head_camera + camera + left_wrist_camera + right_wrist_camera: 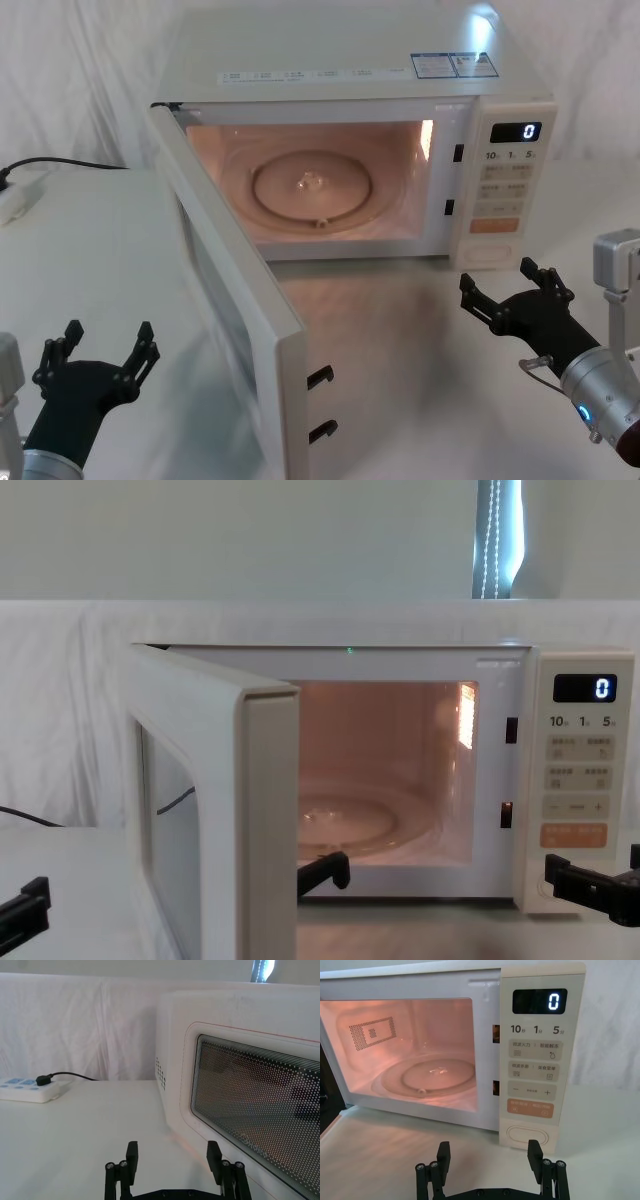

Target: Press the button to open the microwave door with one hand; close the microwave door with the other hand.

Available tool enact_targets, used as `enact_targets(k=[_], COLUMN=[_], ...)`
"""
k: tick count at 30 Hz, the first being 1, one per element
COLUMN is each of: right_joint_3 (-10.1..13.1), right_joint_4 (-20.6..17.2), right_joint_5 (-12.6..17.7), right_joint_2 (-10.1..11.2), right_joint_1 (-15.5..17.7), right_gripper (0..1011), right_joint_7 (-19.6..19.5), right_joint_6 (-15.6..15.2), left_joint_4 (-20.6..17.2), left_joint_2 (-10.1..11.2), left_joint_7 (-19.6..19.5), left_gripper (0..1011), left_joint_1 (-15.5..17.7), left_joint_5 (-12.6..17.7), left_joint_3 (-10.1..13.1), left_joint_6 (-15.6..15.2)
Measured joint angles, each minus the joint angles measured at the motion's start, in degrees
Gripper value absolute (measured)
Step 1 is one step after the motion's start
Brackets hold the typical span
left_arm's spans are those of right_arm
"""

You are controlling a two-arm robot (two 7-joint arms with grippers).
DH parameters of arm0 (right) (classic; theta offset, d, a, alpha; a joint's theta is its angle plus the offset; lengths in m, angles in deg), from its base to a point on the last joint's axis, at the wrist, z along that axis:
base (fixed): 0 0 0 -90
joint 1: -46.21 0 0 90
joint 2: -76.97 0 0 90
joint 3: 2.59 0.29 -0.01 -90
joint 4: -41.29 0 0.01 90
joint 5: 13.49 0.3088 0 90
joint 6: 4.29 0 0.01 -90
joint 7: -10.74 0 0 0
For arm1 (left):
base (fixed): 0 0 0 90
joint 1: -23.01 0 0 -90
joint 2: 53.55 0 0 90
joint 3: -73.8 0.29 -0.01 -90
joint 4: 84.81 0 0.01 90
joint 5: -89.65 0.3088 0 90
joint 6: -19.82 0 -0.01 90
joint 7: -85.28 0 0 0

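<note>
The cream microwave door [235, 300] stands swung wide open toward my left, its dark window [250, 1095] facing the left wrist camera. Its edge [268, 820] is side-on in the chest view. The lit cavity [315, 185] is exposed. The pill-shaped button [526, 1134] sits at the bottom of the control panel, also seen from the head [485, 256]. My right gripper [500, 280] hovers open just in front of and below the button, apart from it [489, 1152]. Left of the door's outer face, my left gripper [108, 345] is open and empty, a short way off [172, 1152].
A white power strip [27, 1090] with a black plug and cable lies at the table's far left [15, 200]. Two black latch hooks [320, 377] stick out of the door's free edge. The display [540, 1001] reads 0. White cloth hangs behind the table.
</note>
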Motion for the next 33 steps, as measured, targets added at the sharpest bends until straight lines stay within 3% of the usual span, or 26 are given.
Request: enact_targets(k=[6, 12, 19, 29, 33], right_joint_3=[0.0, 0.0, 0.0, 0.0, 0.0], right_joint_4=[0.0, 0.0, 0.0, 0.0, 0.0], right_joint_5=[0.0, 0.0, 0.0, 0.0, 0.0], right_joint_2=[0.0, 0.0, 0.0, 0.0, 0.0], right_joint_1=[0.0, 0.0, 0.0, 0.0, 0.0], right_gripper=[1002, 1002, 1002, 1002, 1002], right_joint_7=[0.0, 0.0, 0.0, 0.0, 0.0], right_joint_6=[0.0, 0.0, 0.0, 0.0, 0.0], left_joint_4=[0.0, 0.0, 0.0, 0.0, 0.0], left_joint_2=[0.0, 0.0, 0.0, 0.0, 0.0], left_joint_7=[0.0, 0.0, 0.0, 0.0, 0.0], left_gripper=[789, 561, 384, 16, 0], left_joint_1=[0.0, 0.0, 0.0, 0.0, 0.0], left_joint_5=[0.0, 0.0, 0.0, 0.0, 0.0], left_joint_3=[0.0, 0.0, 0.0, 0.0, 0.0], left_joint_6=[0.0, 0.0, 0.0, 0.0, 0.0])
